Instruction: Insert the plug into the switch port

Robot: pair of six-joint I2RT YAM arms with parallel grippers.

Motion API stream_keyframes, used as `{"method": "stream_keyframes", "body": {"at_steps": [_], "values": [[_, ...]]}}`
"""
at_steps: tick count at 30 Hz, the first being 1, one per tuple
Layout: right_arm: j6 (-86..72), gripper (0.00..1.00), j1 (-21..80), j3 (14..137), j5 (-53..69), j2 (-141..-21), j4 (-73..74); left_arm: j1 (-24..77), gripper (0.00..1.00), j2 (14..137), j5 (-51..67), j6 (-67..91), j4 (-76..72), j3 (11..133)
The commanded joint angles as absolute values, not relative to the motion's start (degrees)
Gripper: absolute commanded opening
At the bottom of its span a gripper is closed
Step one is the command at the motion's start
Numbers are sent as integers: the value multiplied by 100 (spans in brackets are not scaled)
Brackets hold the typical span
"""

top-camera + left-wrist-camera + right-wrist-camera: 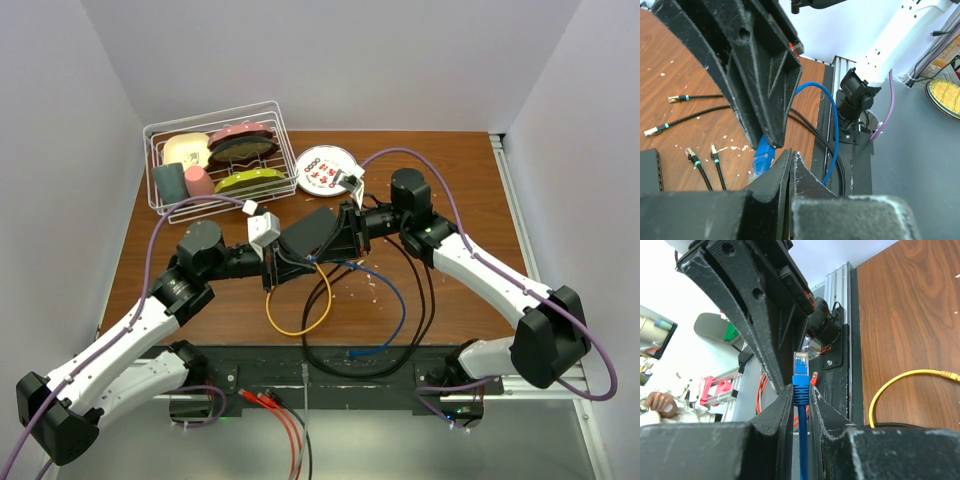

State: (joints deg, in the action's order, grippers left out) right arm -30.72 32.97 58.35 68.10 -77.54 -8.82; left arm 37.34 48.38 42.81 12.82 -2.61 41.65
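Grippers, two, tips close together above the table [910, 300]. One switch [649, 170], cut off at the left-wrist view's edge, ports illegible. Two blue plugs [800, 371]. Four black cable ends [672, 98] on the table. One yellow cable [900, 376]. The right gripper [801, 392] is clamped on one blue plug, held off the table, tip clear. The left gripper [791, 156] is pressed together, nothing visible between.
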Motion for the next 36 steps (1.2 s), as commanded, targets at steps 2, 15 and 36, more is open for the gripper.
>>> {"method": "stream_keyframes", "body": {"at_steps": [2, 15, 36], "values": [[-2973, 0, 3287, 5871, 6917, -7585, -933, 3788, 0, 4799, 3878, 1449, -527, 4219], [-369, 87, 3296, 6768, 3700, -6381, 1960, 3788, 0, 5396, 3322, 2083, 615, 5124], [-906, 81, 3296, 5466, -404, -8294, 1020, 3771, 13, 6486, 826, 2171, 492, 4359]]}}
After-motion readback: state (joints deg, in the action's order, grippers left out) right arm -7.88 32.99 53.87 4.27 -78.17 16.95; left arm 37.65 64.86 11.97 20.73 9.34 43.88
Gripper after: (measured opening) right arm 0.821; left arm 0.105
